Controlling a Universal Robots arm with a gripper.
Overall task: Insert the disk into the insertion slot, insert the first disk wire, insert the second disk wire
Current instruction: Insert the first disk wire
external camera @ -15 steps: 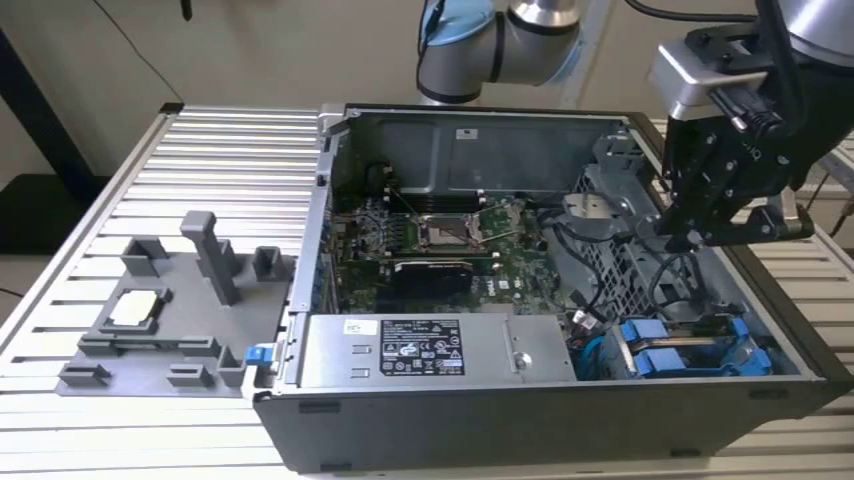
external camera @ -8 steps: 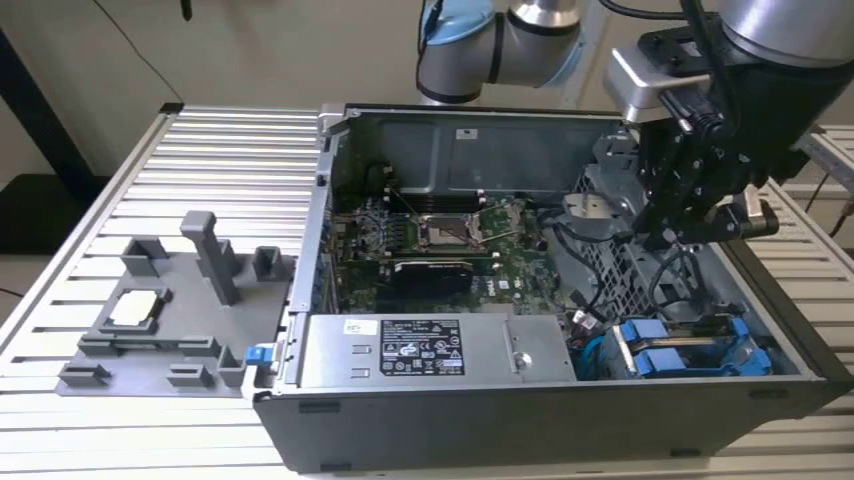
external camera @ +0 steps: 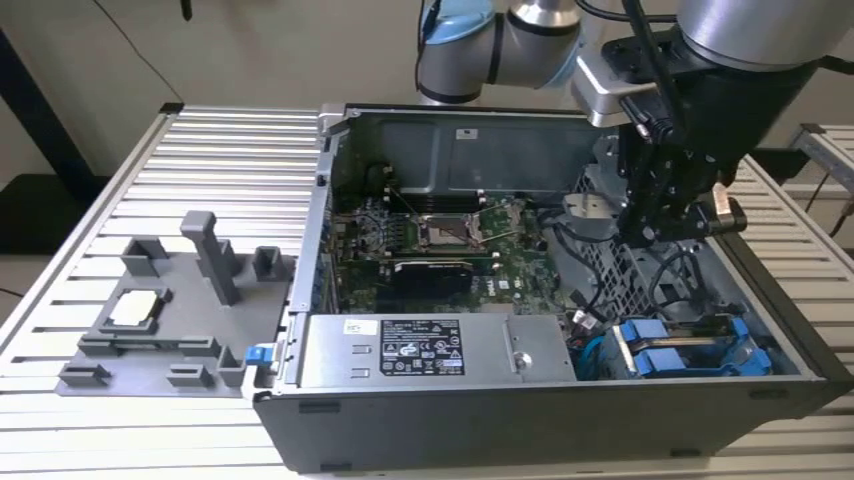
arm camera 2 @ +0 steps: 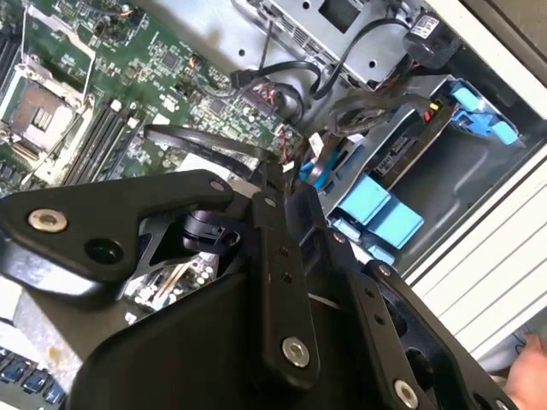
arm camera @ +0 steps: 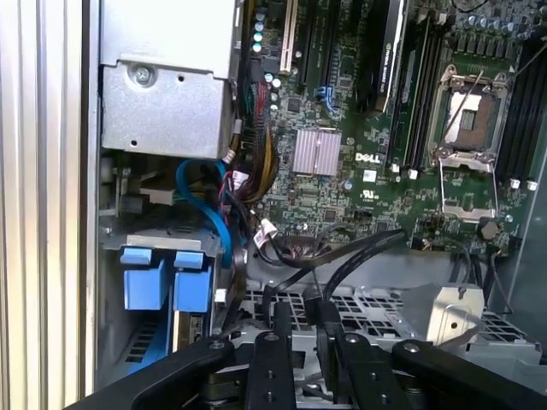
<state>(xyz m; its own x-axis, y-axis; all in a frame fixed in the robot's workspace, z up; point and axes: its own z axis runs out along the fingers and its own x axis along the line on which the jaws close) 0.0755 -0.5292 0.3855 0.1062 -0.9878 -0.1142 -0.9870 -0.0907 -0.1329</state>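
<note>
A grey plastic fixture (external camera: 160, 320) lies on the ribbed surface (external camera: 80, 200) at the exterior view's left. Beside it stands the open computer case (external camera: 534, 420), with the motherboard (external camera: 441, 235) inside and the power-supply box (external camera: 427, 350) at its front. Further right, the hand (external camera: 667, 225) hangs over the perforated cage (external camera: 607, 260), its fingers closed on the end of a black wire (arm camera: 359, 252). At the case's front right corner, the disk (external camera: 663, 362) sits in the insertion slot (external camera: 751, 352).

Robotics lab: aluminium-profile bench (external camera: 227, 150), opened computer case (external camera: 534, 425).
</note>
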